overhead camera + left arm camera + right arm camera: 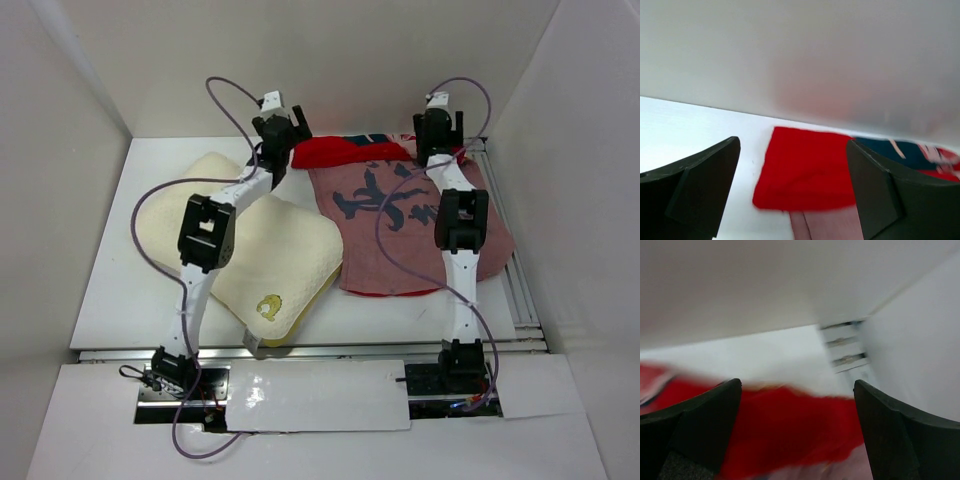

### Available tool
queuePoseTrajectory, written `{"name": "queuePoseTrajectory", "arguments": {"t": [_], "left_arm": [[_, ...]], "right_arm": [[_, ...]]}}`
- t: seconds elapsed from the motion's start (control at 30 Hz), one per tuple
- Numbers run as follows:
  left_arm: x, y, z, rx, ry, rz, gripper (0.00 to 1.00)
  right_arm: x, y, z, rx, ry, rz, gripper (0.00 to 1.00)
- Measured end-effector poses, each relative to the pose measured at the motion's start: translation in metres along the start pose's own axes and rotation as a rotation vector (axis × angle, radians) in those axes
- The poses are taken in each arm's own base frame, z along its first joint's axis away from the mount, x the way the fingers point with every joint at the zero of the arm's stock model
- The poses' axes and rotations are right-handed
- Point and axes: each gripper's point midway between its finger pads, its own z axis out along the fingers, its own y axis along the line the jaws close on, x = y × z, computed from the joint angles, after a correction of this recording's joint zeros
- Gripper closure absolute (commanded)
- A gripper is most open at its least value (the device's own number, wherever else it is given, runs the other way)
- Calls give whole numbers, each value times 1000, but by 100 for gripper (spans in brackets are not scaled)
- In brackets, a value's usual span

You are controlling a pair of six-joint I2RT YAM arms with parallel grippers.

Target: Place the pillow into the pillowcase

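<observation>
The cream pillow lies on the left of the table, its yellow emblem near the front corner. To its right the pillowcase lies flat, faded pink side up with dark brush marks, its far end folded back in red. My left gripper hovers open over the red fold's left end; in the left wrist view the gripper has that red flap showing between its fingers. My right gripper stands open above the far right end, and in its wrist view the gripper hangs over blurred red fabric.
White walls close the table in at the back, left and right. A slotted metal rail runs along the right edge, seen as rail slots in the right wrist view. A white board lies between the arm bases.
</observation>
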Motion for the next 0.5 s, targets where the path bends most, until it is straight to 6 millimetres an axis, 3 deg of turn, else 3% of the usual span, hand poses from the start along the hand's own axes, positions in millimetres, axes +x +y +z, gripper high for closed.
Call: {"name": "queuePoseTrajectory", "arguments": {"t": [0.07, 0.17, 0.27, 0.33, 0.4, 0.5], "left_arm": [[-24, -24, -30, 11, 12, 47, 1], [-78, -66, -78, 65, -15, 83, 1], [-133, -95, -120, 115, -61, 77, 1], [-163, -97, -140, 118, -87, 65, 1], [-182, -88, -158, 96, -102, 62, 1], [-188, -78, -166, 59, -102, 71, 1]], "right_arm": [[-6, 31, -22, -104, 22, -40, 0], [-32, 58, -54, -215, 20, -71, 0], [-70, 59, -86, -277, -17, -60, 0], [-97, 31, -100, -243, -46, -15, 0], [-119, -14, -105, -149, -70, 45, 0], [-126, -85, -109, -1, -76, 117, 0]]}}
